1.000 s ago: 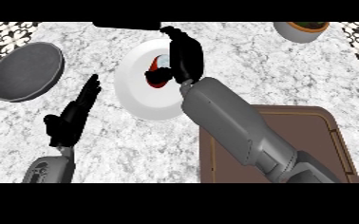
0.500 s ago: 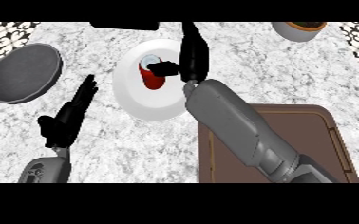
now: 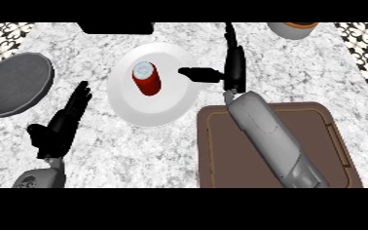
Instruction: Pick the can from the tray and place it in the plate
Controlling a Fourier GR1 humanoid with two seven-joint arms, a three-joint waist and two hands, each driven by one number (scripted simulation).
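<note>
Marble counter: can (image 3: 146,79) on plate (image 3: 167,112), right hand (image 3: 231,68) beside.

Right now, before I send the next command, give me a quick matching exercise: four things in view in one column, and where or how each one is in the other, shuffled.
Things:
1. can
2. right hand
3. left hand
4. tray

States:
A. open, at the lower left, beside the plate
B. brown, under the right forearm
C. open, thumb pointing at the can, not touching it
D. upright on the plate

Pairs: 1-D, 2-C, 3-A, 4-B
</note>
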